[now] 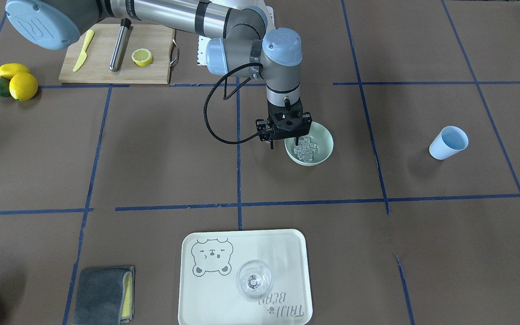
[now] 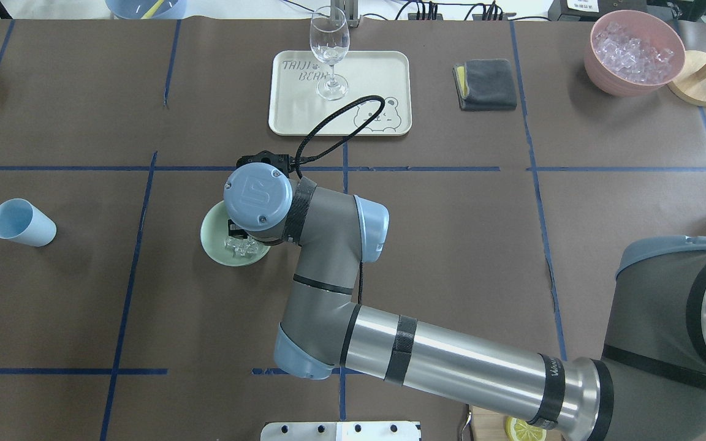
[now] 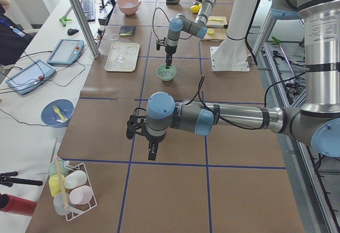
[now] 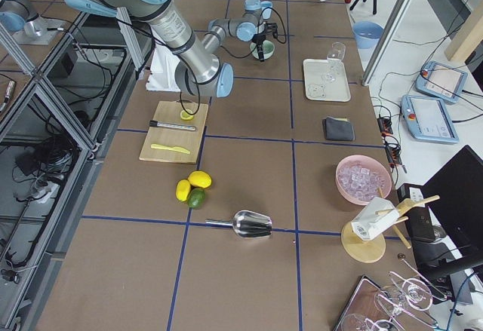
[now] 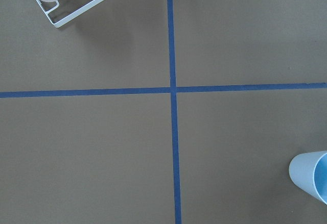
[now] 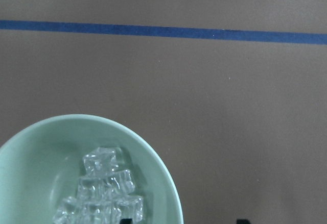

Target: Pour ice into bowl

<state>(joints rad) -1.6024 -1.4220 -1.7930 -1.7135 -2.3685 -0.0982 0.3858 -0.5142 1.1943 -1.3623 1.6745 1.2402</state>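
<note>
The right arm [image 2: 451,361] stretches across the table with its wrist upright. The right gripper [image 1: 285,144] points down over the bowl [image 1: 325,135] rim, jaws apart, one tip inside and one outside. The left arm [image 3: 234,119] lies level, well apart from the bowl, and the left gripper [image 3: 152,152] points down; whether its jaws are apart is unclear.

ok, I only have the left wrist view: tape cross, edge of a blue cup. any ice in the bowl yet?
Observer: Yes, ice is piled in the bowl.
Operator: Right pincer?
Observer: The right pincer hangs open over the bowl's rim, one finger above the ice and one outside, holding nothing.
Operator: And that cup?
Observer: The blue cup stands upright, well apart from the bowl.
</note>
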